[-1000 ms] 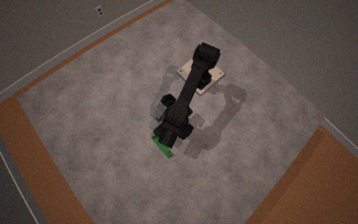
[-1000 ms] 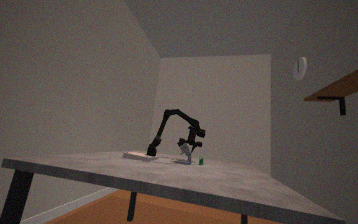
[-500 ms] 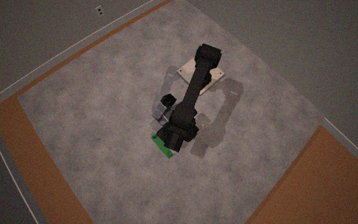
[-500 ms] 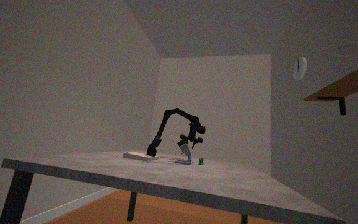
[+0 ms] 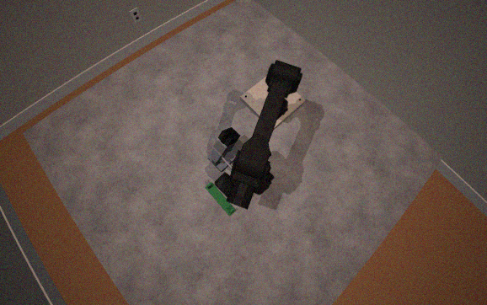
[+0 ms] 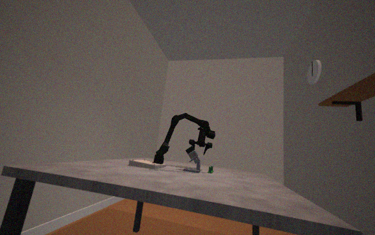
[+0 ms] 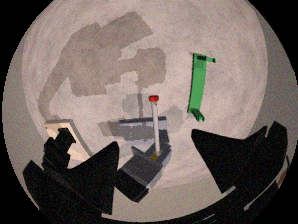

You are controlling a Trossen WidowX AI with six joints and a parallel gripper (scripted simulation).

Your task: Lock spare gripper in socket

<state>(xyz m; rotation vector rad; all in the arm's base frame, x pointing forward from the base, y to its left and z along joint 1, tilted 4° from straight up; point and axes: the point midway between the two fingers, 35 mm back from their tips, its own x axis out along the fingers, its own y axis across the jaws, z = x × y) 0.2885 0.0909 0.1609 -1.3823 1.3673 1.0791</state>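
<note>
The grey mount socket (image 5: 217,153) (image 6: 194,158) stands tilted on its flat base. A black spare gripper (image 5: 228,136) (image 6: 192,142) sits on top of the socket. A pale pin with a red head (image 7: 154,99) runs into the grey socket block. My gripper (image 5: 237,193) (image 6: 206,148) (image 7: 154,140) is open. It hangs just above and beside the socket, with the pin's shaft between the spread fingers but apart from them. My arm hides the pin in the overhead view.
A green holder (image 5: 219,198) (image 6: 210,169) (image 7: 196,87) lies on the table just beyond the mount, under my wrist. The arm's beige base plate (image 5: 255,93) (image 6: 139,162) is behind. The table edges are far off.
</note>
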